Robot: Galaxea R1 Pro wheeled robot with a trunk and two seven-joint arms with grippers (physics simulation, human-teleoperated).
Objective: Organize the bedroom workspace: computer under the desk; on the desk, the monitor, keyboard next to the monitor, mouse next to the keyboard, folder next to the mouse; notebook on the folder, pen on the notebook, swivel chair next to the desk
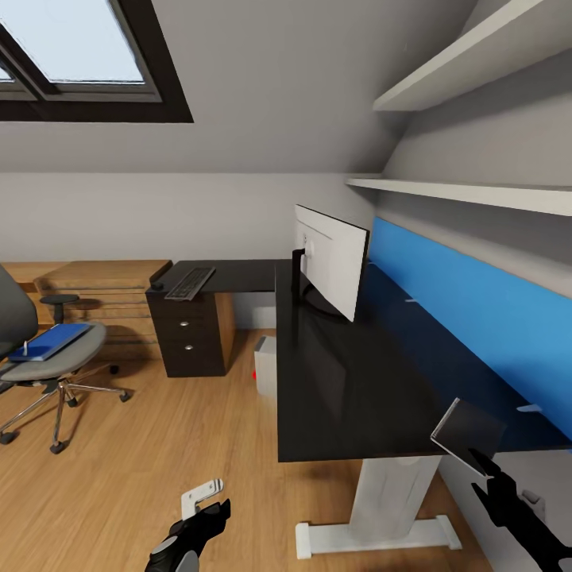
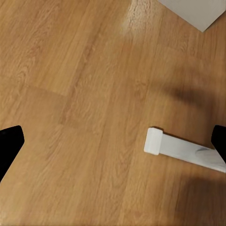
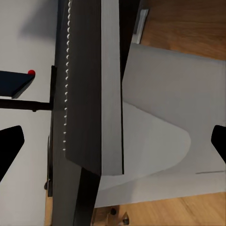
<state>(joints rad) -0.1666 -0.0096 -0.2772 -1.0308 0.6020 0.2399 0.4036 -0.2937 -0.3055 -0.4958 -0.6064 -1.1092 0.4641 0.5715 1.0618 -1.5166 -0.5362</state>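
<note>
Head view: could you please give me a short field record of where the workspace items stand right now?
monitor: upright on the desk, near the blue back panel
keyboard: on the desk's left wing, above the drawer unit
mouse: small dark shape by the keyboard's left end
computer: under the desk, red light showing
folder: on the swivel chair seat
notebook: tilted at the desk's near right corner, at the right gripper; grip unclear
left gripper: open, well above the floor
</note>
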